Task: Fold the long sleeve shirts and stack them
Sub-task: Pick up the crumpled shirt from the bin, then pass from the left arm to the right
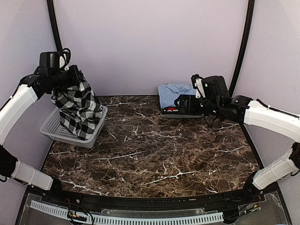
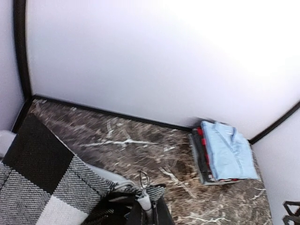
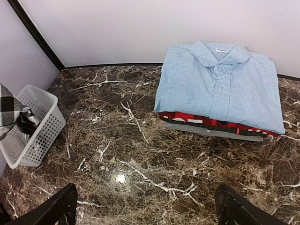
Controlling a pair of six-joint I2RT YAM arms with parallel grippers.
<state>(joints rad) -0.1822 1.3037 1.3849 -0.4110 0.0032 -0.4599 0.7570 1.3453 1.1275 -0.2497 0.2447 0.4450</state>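
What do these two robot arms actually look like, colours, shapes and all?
The left arm and right arm both have smooth white tube-shaped shells on their long segments, joined by bulky black joints. Thin black cables loop near each wrist. The left pincer and right pincer are black, and the right wrist seems to show small green lights.

The dark marble table (image 1: 154, 150) carries a grey basket (image 1: 52, 125) at its left edge and a stack of folded shirts (image 1: 174, 96) at the back, the blue one on top.
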